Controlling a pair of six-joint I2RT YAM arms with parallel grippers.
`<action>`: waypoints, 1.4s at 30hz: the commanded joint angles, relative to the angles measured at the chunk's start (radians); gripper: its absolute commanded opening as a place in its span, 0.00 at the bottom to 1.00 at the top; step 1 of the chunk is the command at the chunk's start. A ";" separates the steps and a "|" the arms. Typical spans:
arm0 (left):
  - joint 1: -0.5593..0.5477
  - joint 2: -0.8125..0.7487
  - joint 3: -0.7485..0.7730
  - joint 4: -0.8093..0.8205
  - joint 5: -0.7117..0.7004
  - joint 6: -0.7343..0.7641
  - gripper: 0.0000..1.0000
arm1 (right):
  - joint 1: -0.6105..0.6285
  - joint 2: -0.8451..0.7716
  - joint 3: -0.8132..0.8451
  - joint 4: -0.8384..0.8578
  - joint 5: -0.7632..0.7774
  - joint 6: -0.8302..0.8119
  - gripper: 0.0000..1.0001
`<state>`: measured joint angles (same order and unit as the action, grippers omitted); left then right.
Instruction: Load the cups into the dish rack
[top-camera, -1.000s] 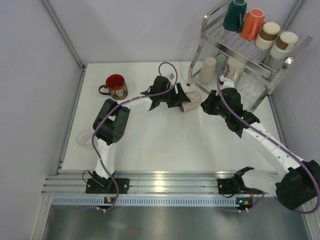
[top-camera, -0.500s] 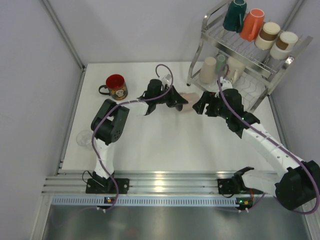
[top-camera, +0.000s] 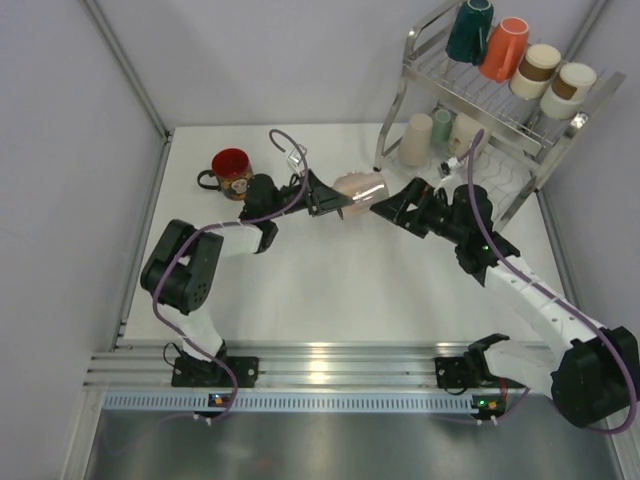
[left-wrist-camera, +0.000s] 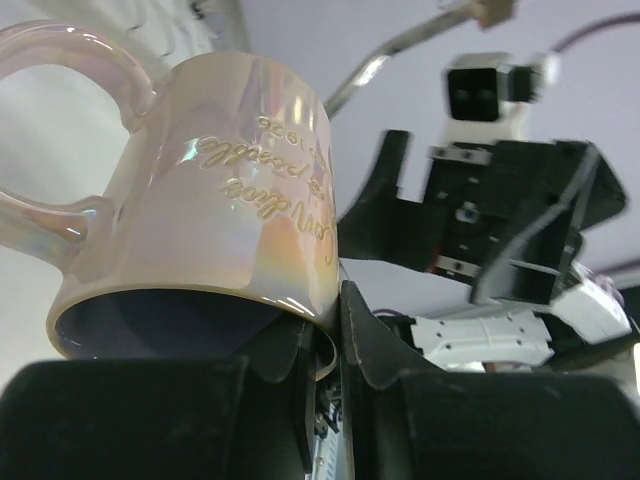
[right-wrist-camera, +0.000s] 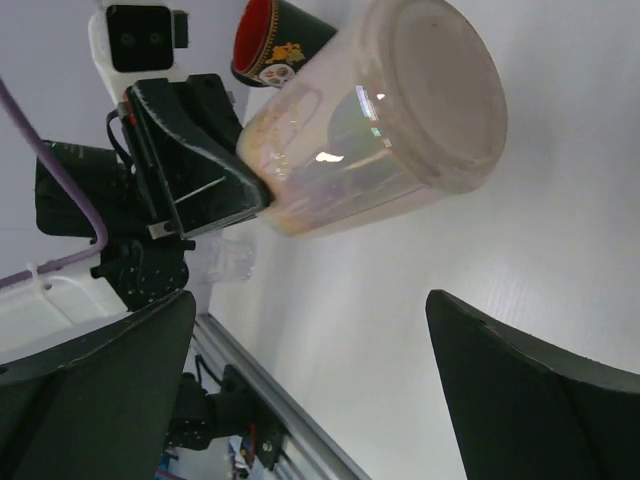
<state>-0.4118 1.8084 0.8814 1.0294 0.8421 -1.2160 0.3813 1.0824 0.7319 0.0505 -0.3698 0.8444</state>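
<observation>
**Top external:** pinkish mug (top-camera: 358, 187) is held on its side over the middle-back of the counter (top-camera: 300, 290). Its mouth points at the left arm and its base at the right arm. Left fingers (top-camera: 330, 200) are clamped on the mug at the mouth end. Right fingers (top-camera: 385, 208) are spread apart just beside the base, with nothing in them.

Dish rack (top-camera: 445, 80) stands at the back right corner.
- Top tier: dark teal cup (top-camera: 470, 30), orange cup (top-camera: 505, 47) and two white-and-brown cups (top-camera: 537, 68), in a row.
- Lower tier: beige cup (top-camera: 415, 140), mint cup (top-camera: 441, 125) and one more pale cup beside them.

Red mug (top-camera: 233, 172) with a black handle sits upright on the counter at back left, well apart from the rack.

**Left wrist:** fingers are nearly closed and pinch the mug's rim, one pad inside the wall and one outside. The handle sticks out to the upper left, and there is gold script on the mug body. The right arm's fingers face it from beyond, gaping.

**Right wrist:** the mug base faces this camera, tilted up and right. The left fingers grip the far rim. The right fingers are wide open at the lower corners of the frame and touch nothing. The mug looks clear of the counter. The red mug shows behind it.
</observation>
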 joint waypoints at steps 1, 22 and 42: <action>-0.001 -0.168 0.008 0.400 0.069 -0.034 0.00 | -0.016 -0.013 -0.017 0.179 -0.064 0.124 0.99; 0.047 -0.288 0.068 0.400 0.040 -0.420 0.00 | -0.018 -0.128 0.026 0.194 -0.334 -0.402 0.97; 0.053 -0.524 0.076 0.397 0.357 -0.847 0.00 | -0.182 -0.035 -0.035 0.681 -0.791 -1.064 0.70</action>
<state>-0.3157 1.4086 0.9936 1.2064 1.1877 -1.9755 0.2451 1.0416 0.6708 0.5640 -1.0103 -0.1326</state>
